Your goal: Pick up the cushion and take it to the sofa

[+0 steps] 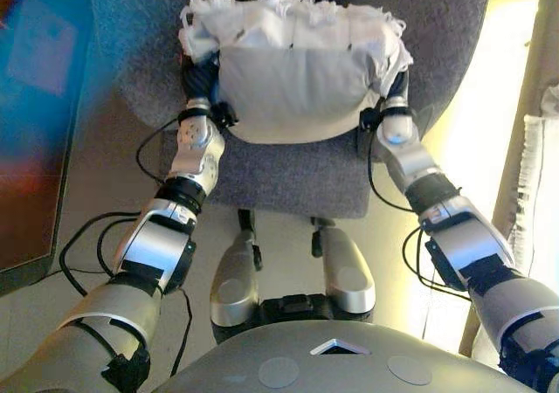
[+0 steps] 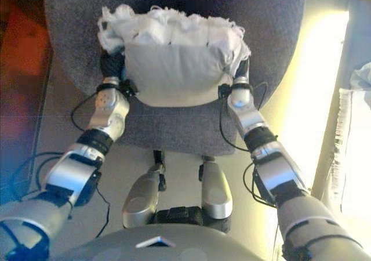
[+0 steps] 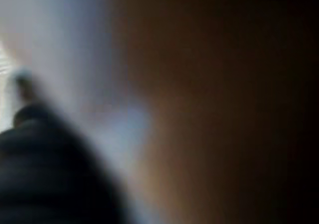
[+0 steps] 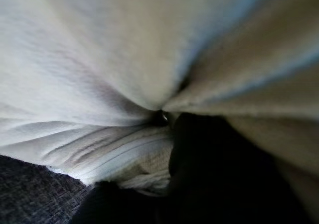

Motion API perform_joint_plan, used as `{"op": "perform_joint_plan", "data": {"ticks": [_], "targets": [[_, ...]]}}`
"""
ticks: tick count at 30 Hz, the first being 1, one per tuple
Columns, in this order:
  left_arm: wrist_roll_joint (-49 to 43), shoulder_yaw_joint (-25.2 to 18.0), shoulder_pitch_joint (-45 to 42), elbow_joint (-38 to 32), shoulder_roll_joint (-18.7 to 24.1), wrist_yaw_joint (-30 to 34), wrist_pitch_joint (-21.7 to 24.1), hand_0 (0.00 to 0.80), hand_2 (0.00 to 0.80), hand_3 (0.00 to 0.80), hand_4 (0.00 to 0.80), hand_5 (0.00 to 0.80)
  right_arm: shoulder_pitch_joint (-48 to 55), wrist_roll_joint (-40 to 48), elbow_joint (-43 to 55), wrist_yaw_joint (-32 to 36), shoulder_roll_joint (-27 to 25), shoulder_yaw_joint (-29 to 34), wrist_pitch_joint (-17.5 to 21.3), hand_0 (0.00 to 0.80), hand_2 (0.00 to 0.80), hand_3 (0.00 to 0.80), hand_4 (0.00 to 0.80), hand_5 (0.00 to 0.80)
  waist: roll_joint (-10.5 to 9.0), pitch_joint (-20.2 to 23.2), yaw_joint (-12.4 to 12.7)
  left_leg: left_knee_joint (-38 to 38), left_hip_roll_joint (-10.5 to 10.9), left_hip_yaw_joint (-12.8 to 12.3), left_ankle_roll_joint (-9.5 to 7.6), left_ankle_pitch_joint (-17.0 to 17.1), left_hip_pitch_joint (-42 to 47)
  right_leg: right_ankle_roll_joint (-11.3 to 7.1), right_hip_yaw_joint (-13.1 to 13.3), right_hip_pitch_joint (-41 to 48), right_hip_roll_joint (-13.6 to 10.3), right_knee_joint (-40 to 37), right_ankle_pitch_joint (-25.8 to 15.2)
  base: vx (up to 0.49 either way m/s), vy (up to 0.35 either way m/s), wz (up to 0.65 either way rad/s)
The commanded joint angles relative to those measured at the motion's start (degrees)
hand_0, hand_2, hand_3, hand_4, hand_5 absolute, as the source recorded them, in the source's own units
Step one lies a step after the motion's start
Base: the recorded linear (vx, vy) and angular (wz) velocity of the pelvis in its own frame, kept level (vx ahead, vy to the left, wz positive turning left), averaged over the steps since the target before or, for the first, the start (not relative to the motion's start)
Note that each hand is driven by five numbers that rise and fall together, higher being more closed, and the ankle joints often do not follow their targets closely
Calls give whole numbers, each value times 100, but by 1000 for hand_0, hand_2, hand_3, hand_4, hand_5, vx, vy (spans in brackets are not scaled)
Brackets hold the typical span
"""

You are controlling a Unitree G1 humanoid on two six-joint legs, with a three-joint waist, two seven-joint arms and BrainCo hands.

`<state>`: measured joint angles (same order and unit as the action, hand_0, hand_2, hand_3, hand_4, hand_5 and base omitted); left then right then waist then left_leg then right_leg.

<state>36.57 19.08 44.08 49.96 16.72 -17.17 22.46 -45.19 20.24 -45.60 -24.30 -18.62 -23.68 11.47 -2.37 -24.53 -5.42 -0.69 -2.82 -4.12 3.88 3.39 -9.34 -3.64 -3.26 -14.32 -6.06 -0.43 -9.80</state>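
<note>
A white fringed cushion [image 1: 293, 79] is held over a grey chair [image 1: 288, 179], flanked by the left hand [image 1: 199, 80] and right hand [image 1: 397, 87], finger positions impossible to tell; even inward pressure from both sides should keep the lift level.

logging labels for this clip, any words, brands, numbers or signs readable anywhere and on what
None: no readable text in any view.
White fringed cushion: plain fabric, no label visible.
Grey chair: plain upholstery, no tag visible.
Left hand and right hand: no markings legible.
</note>
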Motion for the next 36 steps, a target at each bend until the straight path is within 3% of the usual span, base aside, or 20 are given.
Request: {"op": "perform_joint_plan", "data": {"ticks": [1, 9, 11, 14, 18, 25, 30, 36], "targets": [[-356, 335, 688, 452, -217, -93, -233, 0, 0, 0, 0, 0, -665, 173, -400, 77, 148, -315, -84, 0, 0, 0, 0, 0, 2, -136, 39, -616, -131, -72, 102, -620, -298, -327, 77, -619, -164, 619, 447, -55, 13, -9], [-116, -260, 619, 1027, 251, -685, -285, 0, 0, 0, 0, 0, -808, 465, -956, 135, -427, 1, 57, 0, 0, 0, 0, 0, 133, -276, 129, -392, -155, -32, 259, -492, -304, -237, -200, -595, -93, 466, 512, -18, -34, -3], [-352, -441, 321, 1079, 430, -1082, -252, 0, 0, 0, 0, 0, -686, 695, -948, 94, -698, 153, 134, 0, 0, 0, 0, 0, 160, -311, 177, -349, -153, -14, 284, -473, -302, -222, -296, -586, -94, 441, 529, -42, -50, 4], [-1444, -650, -276, 1192, 861, -2261, -469, 0, 0, 0, 0, 0, -380, 1068, -851, -24, -1143, 476, 332, 0, 0, 0, 0, 0, 201, -354, 245, -412, -152, 24, 320, -451, -362, -164, -395, -595, -92, 487, 583, -13, -10, 1], [-1239, -1127, -905, 1440, 1194, -2920, -829, 0, 0, 0, 0, 0, 104, 1331, -769, -160, -1538, 922, 536, 0, 0, 0, 0, 0, 231, -364, 294, -519, -146, 62, 334, -490, -395, -112, -456, -548, -101, 548, 694, -3, 9, -2], [-869, -1816, -2359, 1052, 1266, -2914, -1061, 0, 0, 0, 0, 0, 1160, 1464, -326, -334, -2074, 1919, 578, 0, 0, 0, 0, 0, 290, -292, 414, -427, -10, 158, 316, -499, -363, -102, -569, -416, -163, 355, 660, -23, 21, 8], [-512, -2423, -3393, 1135, 1335, -2690, -1179, 0, 0, 0, 0, 0, 1891, 1391, -70, -274, -2208, 2583, 475, 0, 0, 0, 0, 0, 380, -129, 476, -272, 47, 167, 309, -484, -195, -119, -619, -264, -237, 223, 640, 5, 80, 15], [-535, -2783, -4174, 1213, 1239, -2377, -1297, 0, 0, 0, 0, 0, 2626, 1319, -127, -198, -2177, 3100, 419, 0, 0, 0, 0, 0, 449, 117, 537, -129, 92, 179, 295, -483, -31, -140, -626, -29, -288, 61, 645, 13, 70, 13]]}}
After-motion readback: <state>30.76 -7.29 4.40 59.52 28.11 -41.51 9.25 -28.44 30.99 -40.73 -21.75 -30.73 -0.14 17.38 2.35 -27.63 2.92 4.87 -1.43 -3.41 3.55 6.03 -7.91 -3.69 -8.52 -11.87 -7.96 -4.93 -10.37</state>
